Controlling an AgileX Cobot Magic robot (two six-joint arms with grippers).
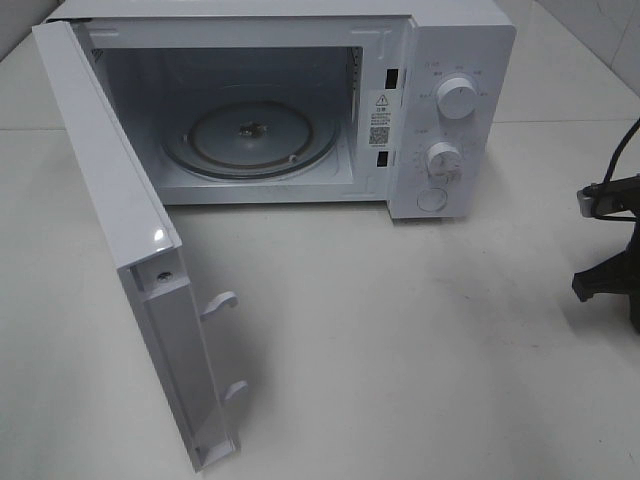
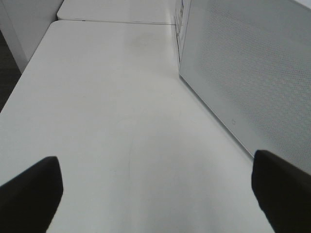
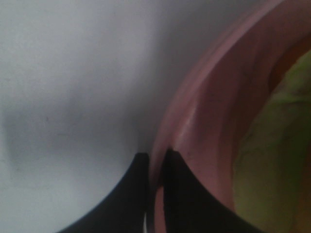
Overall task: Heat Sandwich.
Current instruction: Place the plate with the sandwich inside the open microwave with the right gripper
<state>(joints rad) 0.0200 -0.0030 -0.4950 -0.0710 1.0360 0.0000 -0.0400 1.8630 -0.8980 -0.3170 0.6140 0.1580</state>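
**Plate rim clamped by the right gripper (image 3: 155,162); microwave oven (image 1: 445,60) standing open**

The two dark fingers of the right gripper are seen closed to a narrow slit, with the pinkish-red rim of the plate (image 3: 204,111) pinched between them. Just inside that rim a green and yellowish mass is made out (blurred, but read as the sandwich (image 3: 272,160)), lying on the plate. The white table (image 3: 63,73) is seen on the other side of the rim. In the high view only part of the right arm (image 1: 612,235) is shown, at the right edge, well apart from the oven.

The left gripper (image 2: 155,191) is held wide, its fingers spread far apart above the table. The perforated face of the door (image 2: 252,82) is seen near it. The door is swung open at the oven's left side, and the glass turntable (image 1: 250,140) is exposed in the cavity. Two knobs (image 1: 458,98) are set on the panel to the right of the cavity.
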